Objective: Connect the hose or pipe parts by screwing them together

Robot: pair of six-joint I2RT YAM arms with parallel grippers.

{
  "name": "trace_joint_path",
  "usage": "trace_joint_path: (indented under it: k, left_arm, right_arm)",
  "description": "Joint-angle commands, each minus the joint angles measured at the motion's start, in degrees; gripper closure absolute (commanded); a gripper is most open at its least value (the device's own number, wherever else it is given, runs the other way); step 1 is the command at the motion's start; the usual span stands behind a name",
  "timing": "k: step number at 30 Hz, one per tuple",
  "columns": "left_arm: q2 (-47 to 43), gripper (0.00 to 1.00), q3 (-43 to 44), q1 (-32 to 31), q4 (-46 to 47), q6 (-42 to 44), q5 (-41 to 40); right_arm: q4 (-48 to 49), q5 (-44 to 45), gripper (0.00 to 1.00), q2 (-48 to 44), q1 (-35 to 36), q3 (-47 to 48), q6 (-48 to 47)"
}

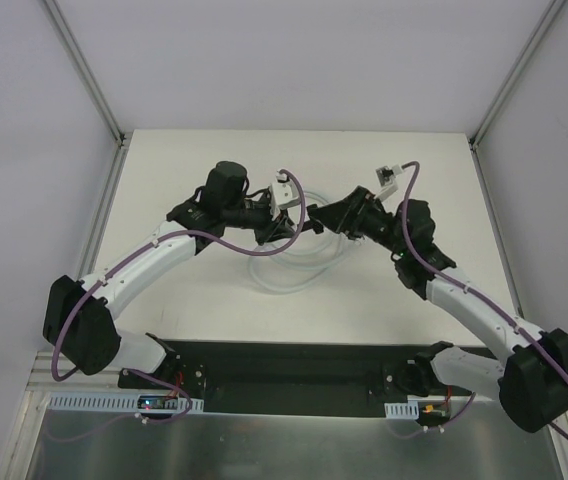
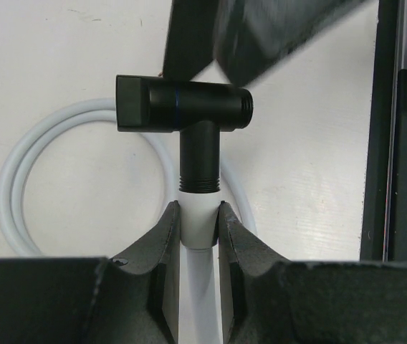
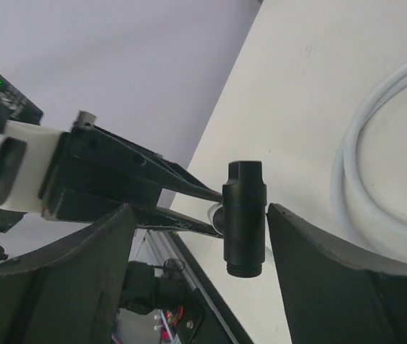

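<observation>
My left gripper (image 2: 198, 208) is shut on the white end fitting (image 2: 198, 228) of the hose, which runs back between its fingers. A black T-shaped connector (image 2: 182, 107) sits on top of that fitting, its threaded stem pointing down into it. The hose (image 2: 17, 172) lies coiled on the table behind. My right gripper (image 3: 200, 244) stands open around the connector (image 3: 244, 215); its right finger (image 3: 332, 265) is close beside the connector and the left one is well apart from it. From above, both grippers meet over the coil (image 1: 284, 275), left gripper (image 1: 282, 232) and right gripper (image 1: 324, 222).
The white table (image 1: 194, 160) has grey walls on both sides. A black base plate (image 1: 294, 365) with both arm mounts runs along the near edge. Purple cables (image 1: 299, 215) loop off each wrist.
</observation>
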Motion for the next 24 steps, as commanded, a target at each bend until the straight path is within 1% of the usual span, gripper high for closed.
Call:
trace_joint_path:
  k: [1, 2, 3, 5, 6, 7, 9, 10, 12, 13, 14, 15, 17, 20, 21, 22, 24]
  left_arm:
    - [-2.4, 1.0, -0.4, -0.1, 3.5, 0.2, 4.7]
    - [-2.1, 1.0, -0.4, 0.2, 3.4, -0.2, 6.4]
    - [-1.9, 1.0, -0.2, 0.4, 3.3, -1.6, 8.7]
    - [-1.3, 1.0, 0.1, 1.2, 3.2, -2.6, 11.4]
    - [-1.2, 1.0, 0.3, 1.3, 3.2, -3.4, 12.4]
    - [-1.1, 1.0, 0.4, 1.4, 3.2, -3.9, 14.8]
    - [-0.9, 1.0, 0.9, 2.3, 3.1, -5.5, 18.2]
    - [-0.4, 1.0, 1.1, 2.6, 3.1, -6.3, 22.0]
    - [0.2, 1.0, 2.0, 3.3, 3.1, -9.0, 24.4]
    - [0.4, 1.0, 2.1, 3.5, 3.2, -9.9, 25.0]
    - [0.5, 1.0, 2.2, 3.7, 3.1, -10.4, 27.0]
    - [0.6, 1.0, 2.1, 4.2, 3.0, -11.2, 27.8]
    - [0.6, 1.0, 2.0, 4.4, 2.8, -11.5, 29.7]
    - [0.8, 1.0, 2.3, 5.1, 2.1, -11.8, 31.0]
    - [0.9, 1.0, 2.5, 5.2, 1.6, -11.9, 32.3]
    - [1.4, 1.0, 2.7, 5.3, 1.2, -12.0, 32.8]
    - [2.1, 1.0, 3.4, 5.3, -0.5, -11.5, 33.9]
  right_arm:
    - [1.1, -1.9, 0.21, -8.6, -5.2, 0.7, -5.9]
    - [0.0, -1.7, 0.18, -11.0, -5.5, 0.2, -10.3]
    - [0.4, -1.9, 0.17, -12.1, -5.5, -0.5, -20.6]
    - [4.8, -7.2, 0.14, -13.8, -5.4, -2.5, -32.5]
    - [5.5, -9.0, 0.11, -15.4, -5.5, -4.0, -37.4]
    - [7.0, -12.2, 0.07, -16.3, -5.5, -5.1, -48.8]
    - [7.1, -15.4, 0.05, -18.3, -5.5, -7.0, -59.2]
    - [6.6, -17.2, 0.04, -18.7, -5.5, -7.4, -66.7]
    - [7.3, -16.2, 0.04, -19.0, -5.4, -8.9, -71.4]
    - [9.3, -16.7, 0.04, -19.2, -5.5, -9.6, -73.3]
    - [10.9, -17.7, 0.04, -19.7, -5.4, -10.6, -76.7]
    - [12.1, -18.6, 0.04, -19.7, -5.4, -11.2, -77.7]
    - [11.4, -21.0, 0.04, -19.2, -5.4, -11.0, -80.6]
    - [5.5, -24.5, 0.04, -18.0, -5.5, -9.0, -84.0]
    - [3.0, -25.6, 0.04, -17.6, -5.4, -8.0, -86.9]
    - [-1.0, -26.5, 0.03, -17.3, -4.9, -7.1, -87.9]
    - [-3.3, -26.4, 0.03, -16.4, -3.9, -5.8, -91.0]
